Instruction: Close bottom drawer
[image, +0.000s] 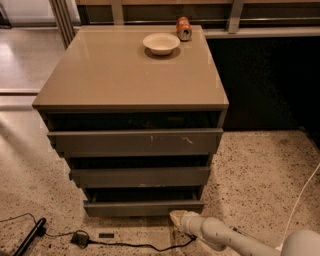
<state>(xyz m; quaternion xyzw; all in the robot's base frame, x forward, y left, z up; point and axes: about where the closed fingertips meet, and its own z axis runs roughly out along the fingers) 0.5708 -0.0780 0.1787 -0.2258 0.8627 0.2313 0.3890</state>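
Speckled floor meets the bottom drawer, the lowest of three and pulled slightly out. The gripper sits low, just at the right part of its front; whether it is open or closed cannot be told. A white bowl and an orange can rest on the cabinet top.

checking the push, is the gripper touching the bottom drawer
Cannot tell. The camera view puts the gripper right at the bottom drawer's lower front edge, showing neither gap nor contact plainly.
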